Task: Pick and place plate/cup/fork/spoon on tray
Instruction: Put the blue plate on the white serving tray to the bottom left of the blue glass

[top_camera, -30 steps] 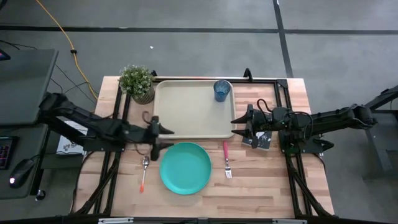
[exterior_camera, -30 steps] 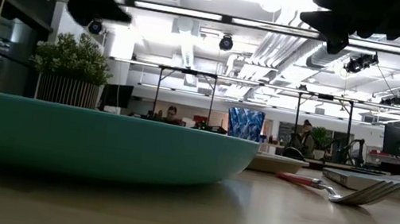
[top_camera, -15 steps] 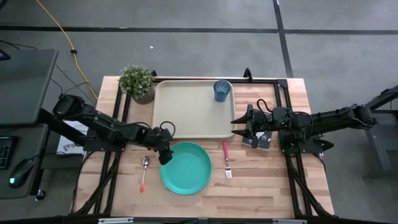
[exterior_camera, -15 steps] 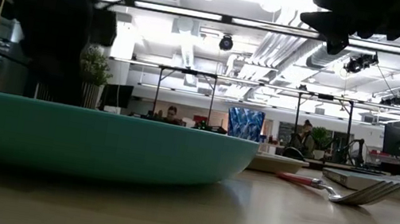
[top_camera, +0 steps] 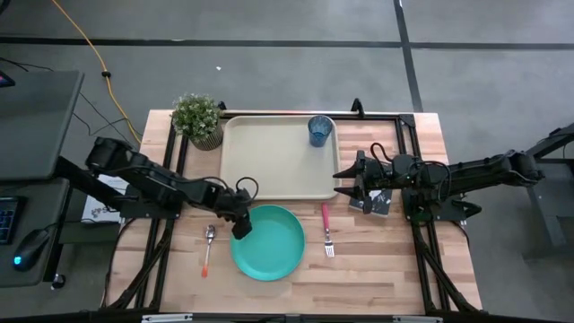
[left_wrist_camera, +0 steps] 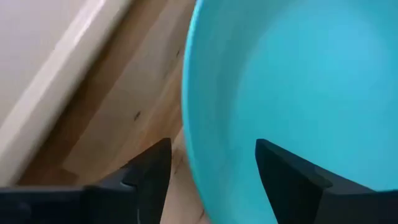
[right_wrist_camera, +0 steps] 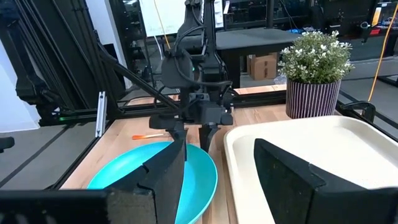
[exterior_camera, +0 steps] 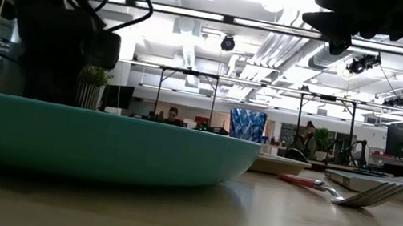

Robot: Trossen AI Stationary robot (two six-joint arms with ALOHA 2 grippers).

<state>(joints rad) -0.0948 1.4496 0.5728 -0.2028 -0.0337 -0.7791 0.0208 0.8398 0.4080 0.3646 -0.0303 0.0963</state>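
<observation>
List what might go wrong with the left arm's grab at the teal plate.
The left gripper is open astride the plate rim, one finger outside and one above the inside. The shallow rim might slip free as it closes. Lifted from one edge, the plate may tilt, snag the nearby tray rim, or reach the cup.

Potted plant with small white flowers, in a ribbed dark pot, at the far left corner of the wooden table. Dark book lying flat near the right edge. Yellow cable trailing across the grey floor beyond the table.
</observation>
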